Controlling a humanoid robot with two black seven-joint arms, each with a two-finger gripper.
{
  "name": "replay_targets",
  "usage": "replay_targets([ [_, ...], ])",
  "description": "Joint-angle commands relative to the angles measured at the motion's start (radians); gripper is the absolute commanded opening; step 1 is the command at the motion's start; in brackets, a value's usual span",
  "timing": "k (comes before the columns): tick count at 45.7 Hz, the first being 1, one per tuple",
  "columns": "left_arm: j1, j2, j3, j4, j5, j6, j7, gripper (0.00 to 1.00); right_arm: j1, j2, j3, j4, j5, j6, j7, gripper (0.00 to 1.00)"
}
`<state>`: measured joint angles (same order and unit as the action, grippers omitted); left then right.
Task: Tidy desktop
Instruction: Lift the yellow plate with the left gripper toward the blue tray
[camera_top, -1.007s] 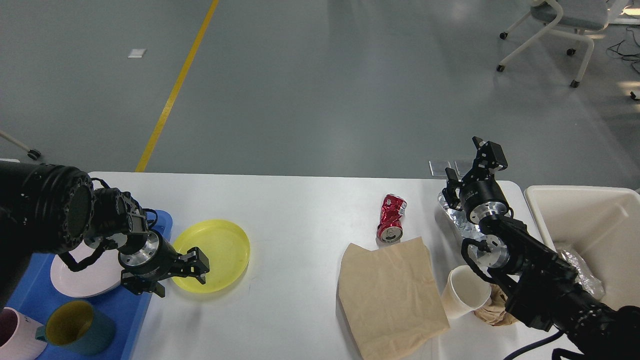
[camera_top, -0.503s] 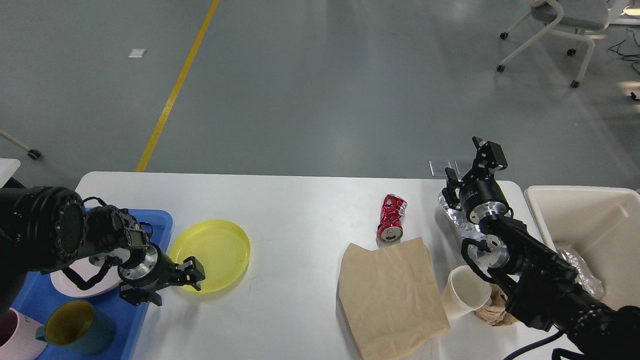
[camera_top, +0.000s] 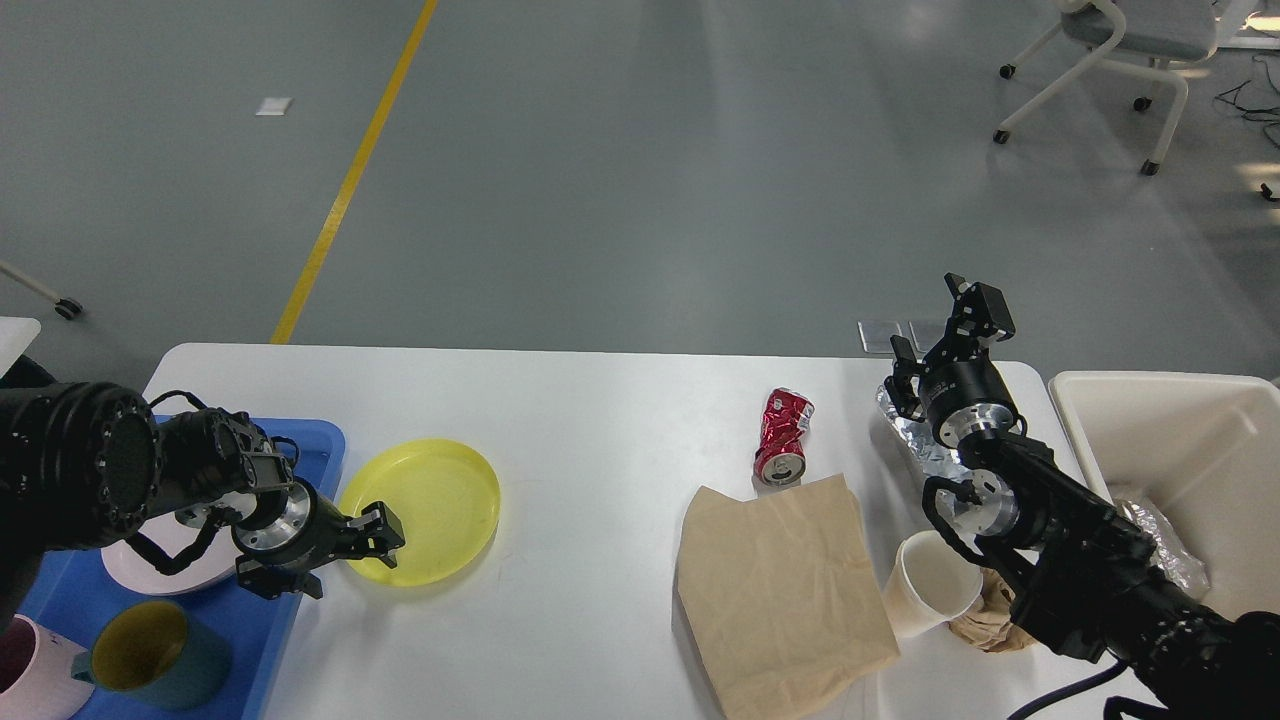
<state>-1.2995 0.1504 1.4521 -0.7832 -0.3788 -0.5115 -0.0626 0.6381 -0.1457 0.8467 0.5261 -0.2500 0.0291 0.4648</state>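
Observation:
The white desktop (camera_top: 600, 420) holds a yellow plate (camera_top: 430, 505) at the left, next to a blue tray (camera_top: 60, 600). My left gripper (camera_top: 345, 558) is open at the plate's near-left rim, with one finger over the plate and the other outside it, by the tray's edge. At the right lie a crushed red can (camera_top: 783, 437), a brown paper bag (camera_top: 785, 590), a white paper cup (camera_top: 935, 595) on its side, crumpled foil (camera_top: 920, 450) and a brown paper wad (camera_top: 990, 615). My right gripper (camera_top: 940, 325) is open and empty, raised above the foil at the far edge.
The blue tray holds a white plate (camera_top: 160, 560), a teal mug (camera_top: 150, 660) and a pink mug (camera_top: 30, 680). A cream-white bin (camera_top: 1180, 440) with some foil inside stands past the desktop's right end. A chair (camera_top: 1110, 60) stands on the floor at the far right.
My left arm has drawn back a little to the left, and its gripper has moved slightly left and down, staying at the plate's near-left rim. The right arm has not moved.

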Motion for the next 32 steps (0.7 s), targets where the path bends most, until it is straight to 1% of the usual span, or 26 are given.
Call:
replay_targets([
  [1,0.008,0.000,-0.009,0.027,0.000,0.002,0.001,0.81,0.000,0.000,0.000,0.000,0.000,0.000,0.000,1.00],
  [4,0.014,0.000,-0.022,0.038,0.000,0.002,0.001,0.79,0.000,0.000,0.000,0.000,0.000,0.000,0.000,1.00],
  [10,0.026,0.000,-0.026,0.047,0.000,0.002,0.001,0.72,0.000,0.000,0.000,0.000,0.000,0.000,0.000,1.00],
  [18,0.039,0.000,-0.029,0.053,0.000,0.002,0.001,0.67,0.000,0.000,0.000,0.000,0.000,0.000,0.000,1.00],
  [24,0.045,0.000,-0.030,0.053,0.000,0.001,0.001,0.61,0.000,0.000,0.000,0.000,0.000,0.000,0.000,1.00],
  [29,0.045,-0.002,-0.030,0.053,0.000,-0.002,0.001,0.54,0.000,0.000,-0.001,0.000,0.000,0.000,0.000,1.00],
  [32,0.049,-0.002,-0.030,0.053,0.001,-0.009,0.004,0.47,0.000,0.000,0.000,0.000,0.000,0.000,0.000,1.00],
])
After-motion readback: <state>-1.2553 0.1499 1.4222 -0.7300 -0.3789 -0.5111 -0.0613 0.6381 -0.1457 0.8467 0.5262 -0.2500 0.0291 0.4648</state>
